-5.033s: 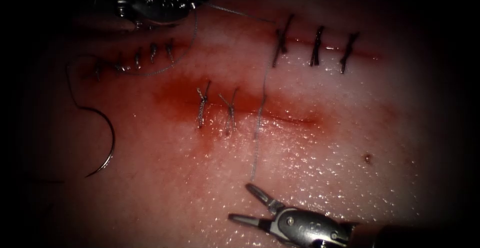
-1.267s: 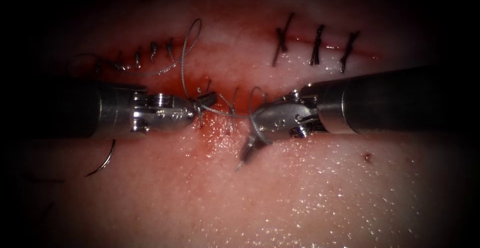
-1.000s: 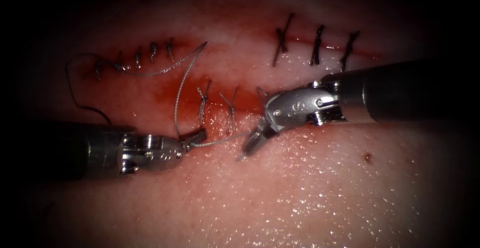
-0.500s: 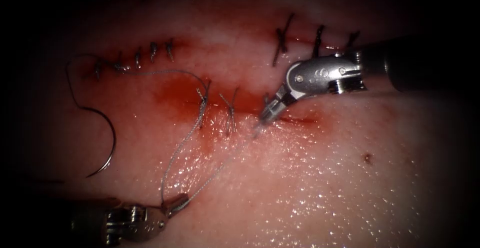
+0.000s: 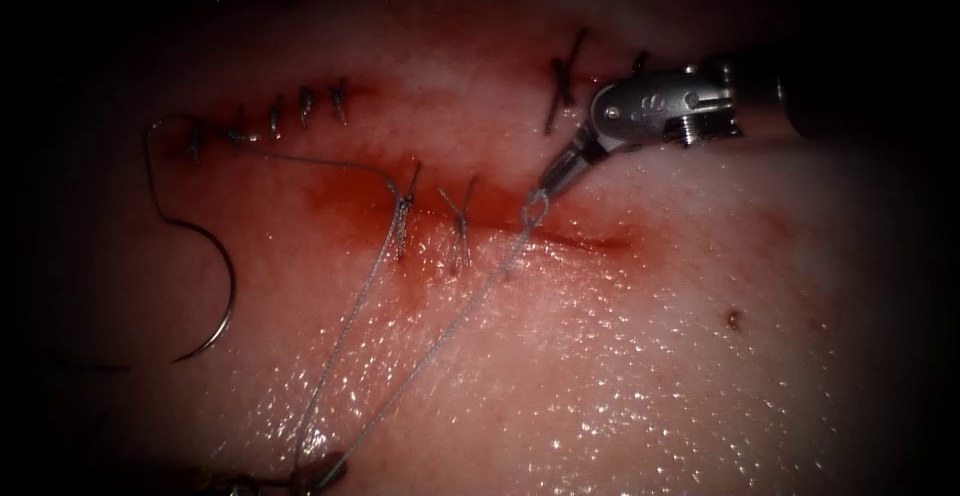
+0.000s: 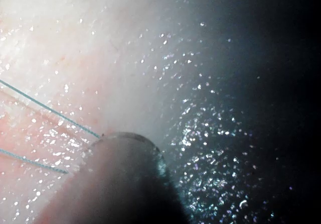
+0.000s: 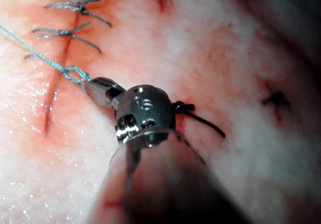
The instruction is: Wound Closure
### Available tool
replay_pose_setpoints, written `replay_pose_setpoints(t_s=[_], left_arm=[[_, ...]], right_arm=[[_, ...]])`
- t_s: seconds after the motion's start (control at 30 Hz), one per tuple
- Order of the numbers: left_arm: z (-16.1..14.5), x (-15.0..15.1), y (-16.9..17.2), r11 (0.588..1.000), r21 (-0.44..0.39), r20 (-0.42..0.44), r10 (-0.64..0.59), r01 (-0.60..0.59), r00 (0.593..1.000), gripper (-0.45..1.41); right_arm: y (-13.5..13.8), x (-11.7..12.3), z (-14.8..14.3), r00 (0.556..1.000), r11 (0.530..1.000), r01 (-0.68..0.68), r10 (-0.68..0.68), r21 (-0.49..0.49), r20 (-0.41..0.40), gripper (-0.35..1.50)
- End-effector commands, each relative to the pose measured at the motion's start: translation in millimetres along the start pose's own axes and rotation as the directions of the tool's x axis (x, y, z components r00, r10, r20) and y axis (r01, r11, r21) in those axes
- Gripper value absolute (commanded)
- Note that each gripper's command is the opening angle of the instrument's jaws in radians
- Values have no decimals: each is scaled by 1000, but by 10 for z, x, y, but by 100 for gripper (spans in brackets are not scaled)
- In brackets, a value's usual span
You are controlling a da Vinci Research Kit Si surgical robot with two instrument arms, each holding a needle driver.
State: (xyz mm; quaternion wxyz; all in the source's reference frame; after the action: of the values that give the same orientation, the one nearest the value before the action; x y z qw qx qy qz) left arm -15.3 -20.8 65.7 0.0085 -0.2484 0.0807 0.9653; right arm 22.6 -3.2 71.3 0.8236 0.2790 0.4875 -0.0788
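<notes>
My right tool [image 5: 553, 176] comes in from the upper right, its jaws shut on the thread's short end just above the cut [image 5: 575, 239]. A small thread loop [image 5: 535, 204] sits at its tip, seen too in the right wrist view as a loop [image 7: 75, 73] in front of the jaws [image 7: 95, 87]. Two taut strands of thread [image 5: 430, 341] run down to my left tool [image 5: 325, 474] at the lower edge, shut on the thread. The curved needle [image 5: 218, 291] lies loose on the tissue left of the cut, held by neither tool.
Two tied stitches [image 5: 402, 218] [image 5: 460, 224] cross the cut's left part amid red fluid [image 5: 350, 191]. Rows of older stitches lie at the upper left [image 5: 290, 111] and upper right [image 5: 562, 81]. Two thread strands [image 6: 50, 111] run beside the left shaft.
My left tool has pulled down from beside the cut to the lower edge, drawing the thread taut. My right tool has moved up and right with the short end, shrinking the loop.
</notes>
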Motion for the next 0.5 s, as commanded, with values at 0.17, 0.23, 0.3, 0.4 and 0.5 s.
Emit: replay_pose_setpoints(t_s=[0.17, 0.23, 0.3, 0.4, 0.5], left_arm=[[-11, 15, 36, 1000, -28, -7, 7, -7, 1000, -45], [-21, 19, 43, 999, -33, -7, 9, -9, 1000, -45], [-29, 21, 48, 999, -35, -10, 11, -11, 1000, -45], [-44, 22, 57, 999, -43, -14, 15, -16, 1000, -45], [-55, 23, 65, 998, -50, -22, 20, -21, 1000, -45]], right_arm=[[0, 1, 10, 1000, 1000, -7, 6, -16, -29, -35], [-2, 3, 10, 999, 1000, -9, 8, -17, -42, -35], [-3, 6, 10, 998, 1000, -11, 10, -20, -55, -35], [-5, 11, 6, 998, 999, -17, 15, -27, -57, -35], [-6, 15, 4, 998, 999, -25, 23, -46, -60, -35]])
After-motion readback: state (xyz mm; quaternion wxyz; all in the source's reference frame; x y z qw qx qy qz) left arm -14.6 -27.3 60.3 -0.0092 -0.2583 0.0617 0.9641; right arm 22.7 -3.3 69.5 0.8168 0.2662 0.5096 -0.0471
